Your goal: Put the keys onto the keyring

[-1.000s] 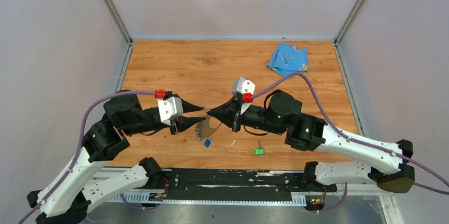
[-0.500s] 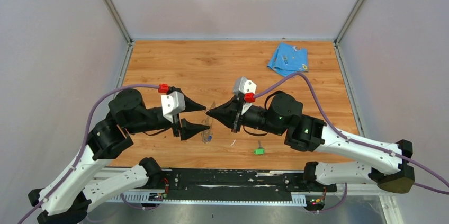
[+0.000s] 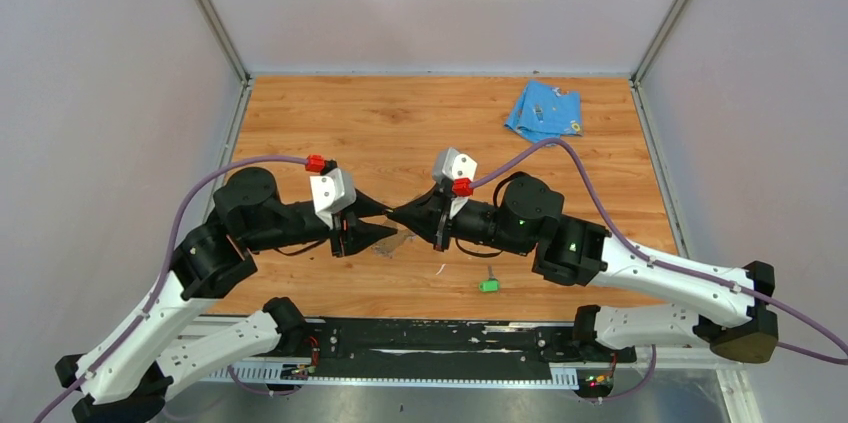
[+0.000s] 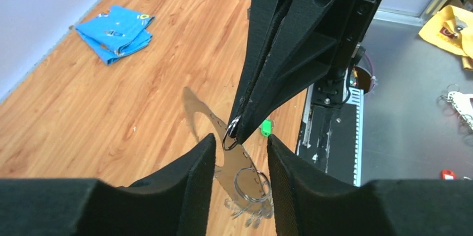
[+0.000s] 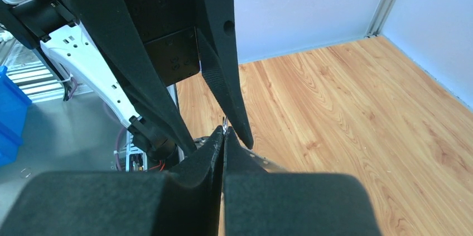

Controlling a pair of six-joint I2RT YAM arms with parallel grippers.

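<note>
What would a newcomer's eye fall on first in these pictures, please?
The two arms meet tip to tip over the middle of the table: the right gripper is shut on the keyring, which hangs inside the open left gripper. A green key lies near the front edge, and a blue cloth sits far right.

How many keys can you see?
1. The green key lies on the table near its front edge, beside the right arm. Another may be hidden.

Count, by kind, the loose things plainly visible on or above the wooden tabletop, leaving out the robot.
Green-headed key: 1
Metal keyring: 1
Light-blue cloth: 1
Total: 3
</note>
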